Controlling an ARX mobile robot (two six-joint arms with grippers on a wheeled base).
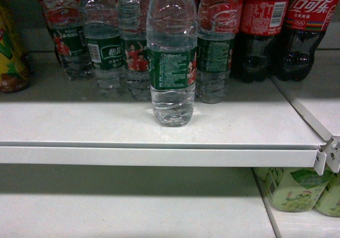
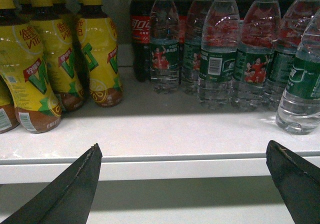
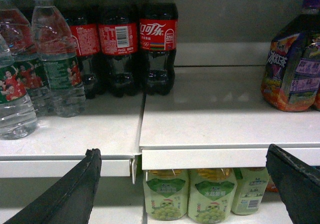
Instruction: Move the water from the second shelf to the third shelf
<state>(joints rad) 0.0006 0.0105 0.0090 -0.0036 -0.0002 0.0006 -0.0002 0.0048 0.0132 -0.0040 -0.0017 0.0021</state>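
- Up front, one water bottle (image 1: pixel 171 57) is standing upright on the white shelf (image 1: pixel 95 124), ahead of a row of like bottles (image 1: pixel 106 41) and apart from them, near the shelf's front edge.
- Cola bottles (image 1: pixel 287 31) with red labels are standing to the right of that row, at the back.
- Yellow-labelled drink bottles (image 2: pixel 55 59) are filling the shelf's left part in the left wrist view.
- Below, on the next shelf down, pale green drink bottles (image 3: pixel 190 194) are showing at the right.
- A purple-labelled bottle (image 3: pixel 295 64) is sitting at the far right in the right wrist view.
- The left end effector (image 2: pixel 185 184) is hanging open before the shelf edge, its two dark fingers (image 2: pixel 75 189) spread wide and touching nothing.
- The right end effector (image 3: pixel 185 184) is likewise gaping open, gripping nothing, level with the shelf's front lip where two shelf boards are meeting.
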